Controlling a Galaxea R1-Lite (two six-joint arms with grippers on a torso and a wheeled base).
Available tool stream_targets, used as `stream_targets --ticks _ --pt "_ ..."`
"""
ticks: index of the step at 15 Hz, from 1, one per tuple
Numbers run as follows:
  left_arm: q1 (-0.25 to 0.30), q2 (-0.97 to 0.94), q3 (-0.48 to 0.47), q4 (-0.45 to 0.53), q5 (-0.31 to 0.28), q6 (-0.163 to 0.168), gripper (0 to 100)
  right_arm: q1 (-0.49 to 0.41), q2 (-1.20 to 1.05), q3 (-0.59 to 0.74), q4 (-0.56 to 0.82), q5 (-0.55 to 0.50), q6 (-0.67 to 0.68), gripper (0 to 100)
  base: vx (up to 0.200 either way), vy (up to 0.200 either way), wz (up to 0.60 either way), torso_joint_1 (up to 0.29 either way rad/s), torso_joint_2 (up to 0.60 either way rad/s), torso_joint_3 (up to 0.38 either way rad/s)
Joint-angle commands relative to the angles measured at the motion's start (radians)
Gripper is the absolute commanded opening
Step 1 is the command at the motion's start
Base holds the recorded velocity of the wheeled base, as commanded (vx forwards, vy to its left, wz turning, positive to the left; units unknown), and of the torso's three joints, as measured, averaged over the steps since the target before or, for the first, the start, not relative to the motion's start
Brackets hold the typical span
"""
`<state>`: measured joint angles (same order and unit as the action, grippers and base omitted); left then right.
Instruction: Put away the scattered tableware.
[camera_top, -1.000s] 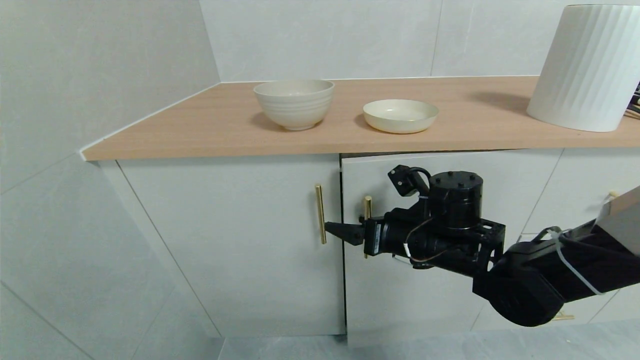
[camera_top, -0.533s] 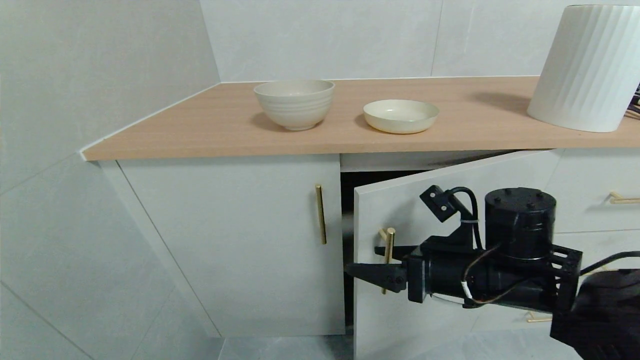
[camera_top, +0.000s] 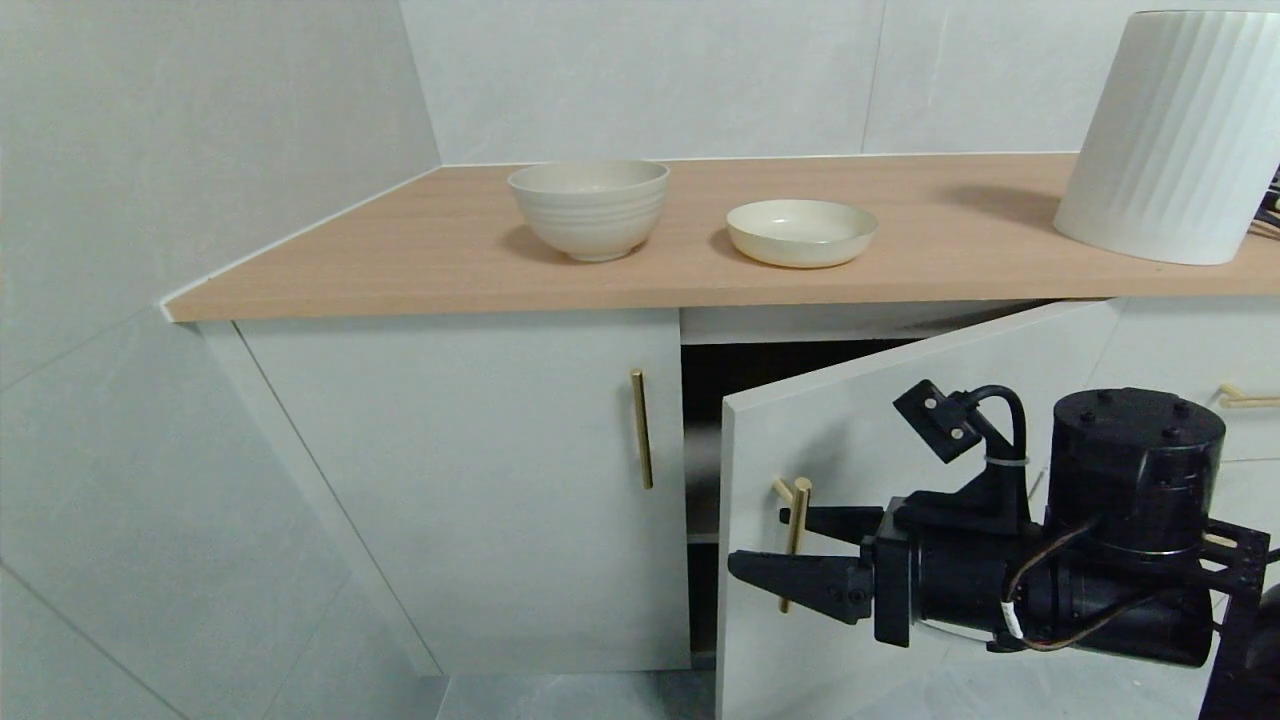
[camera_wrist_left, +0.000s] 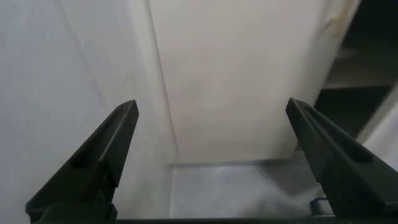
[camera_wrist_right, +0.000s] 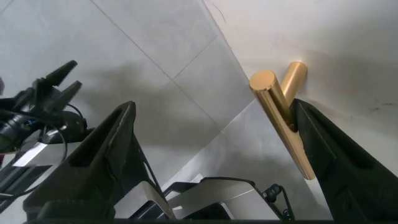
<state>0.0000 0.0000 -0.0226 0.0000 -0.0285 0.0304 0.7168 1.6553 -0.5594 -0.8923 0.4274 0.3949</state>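
The right end effector (camera_top: 760, 542), fingers spread, straddles the upright brass handle (camera_top: 799, 505) of the half-open door (camera_top: 850, 430); its wrist view shows the handle touching one finger (camera_wrist_right: 336, 168).

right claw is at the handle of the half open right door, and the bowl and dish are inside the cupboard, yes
Not quite: the head view shows the bowl and dish on the counter, not in the cupboard. The right claw is at the handle of the half-open right door.
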Motion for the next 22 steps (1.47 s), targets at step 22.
stream_targets --ticks 22 --pt "-0.417 1.643 -0.438 -0.580 -0.663 -0.187 100 0.032 -0.025 0.033 0.003 -0.003 -0.002 100 0.000 0.000 0.00 0.000 0.00 0.000"
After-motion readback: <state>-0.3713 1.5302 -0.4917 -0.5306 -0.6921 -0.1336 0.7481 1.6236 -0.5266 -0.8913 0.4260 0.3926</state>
